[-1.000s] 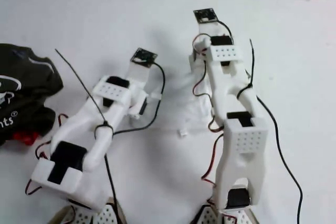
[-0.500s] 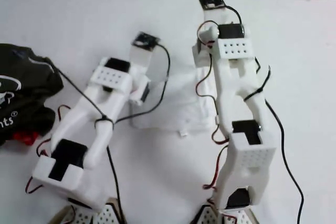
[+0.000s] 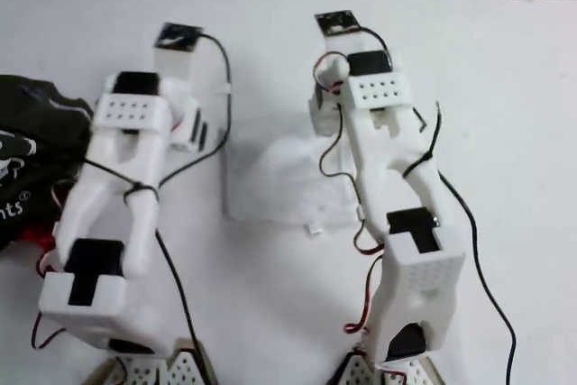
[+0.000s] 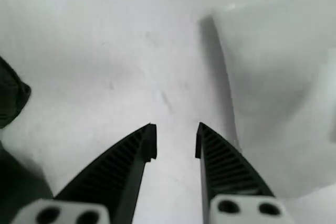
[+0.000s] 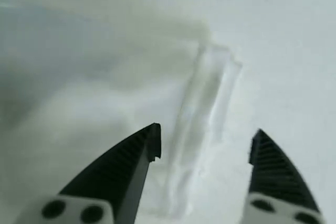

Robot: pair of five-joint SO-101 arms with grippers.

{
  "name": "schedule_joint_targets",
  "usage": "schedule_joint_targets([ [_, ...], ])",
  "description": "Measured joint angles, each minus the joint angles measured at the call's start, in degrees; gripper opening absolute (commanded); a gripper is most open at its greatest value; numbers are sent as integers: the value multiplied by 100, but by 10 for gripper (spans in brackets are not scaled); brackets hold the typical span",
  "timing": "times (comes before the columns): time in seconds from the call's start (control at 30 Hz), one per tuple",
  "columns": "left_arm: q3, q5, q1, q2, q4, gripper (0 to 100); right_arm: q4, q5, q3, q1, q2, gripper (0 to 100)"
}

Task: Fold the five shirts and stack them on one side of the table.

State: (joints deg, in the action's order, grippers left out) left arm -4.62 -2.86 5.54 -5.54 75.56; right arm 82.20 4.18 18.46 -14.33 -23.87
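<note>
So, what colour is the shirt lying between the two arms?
The shirt is white, almost the same as the table; clearest in the high view.

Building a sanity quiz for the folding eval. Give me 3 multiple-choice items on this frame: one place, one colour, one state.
1. Where does the dark pile of shirts lie in the high view?
A. at the left edge
B. in the middle
C. at the right edge

2. What colour is the shirt in the middle of the table?
A. red
B. white
C. black

3. How is the right claw?
A. shut on the shirt
B. shut and empty
C. open, over the shirt

Key:
1 A, because the dark cloth sits against the left border of the high view.
2 B, because the folded cloth is white like the table under it.
3 C, because the right wrist view shows a wide gap between the fingers, with white folds beneath.
</note>
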Motion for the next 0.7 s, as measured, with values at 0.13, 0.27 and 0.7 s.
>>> schedule_joint_targets([
  [0.13, 0, -132, 316, 0, 0, 151, -105, -9, -44, -35, -360, 365],
  [0.27, 0, -220, 545, 0, 0, 151, -290, -9, -44, -26, -853, 358],
  [0.7, 0, -211, 932, 0, 0, 151, -316, -9, 62, -97, -1688, 57],
])
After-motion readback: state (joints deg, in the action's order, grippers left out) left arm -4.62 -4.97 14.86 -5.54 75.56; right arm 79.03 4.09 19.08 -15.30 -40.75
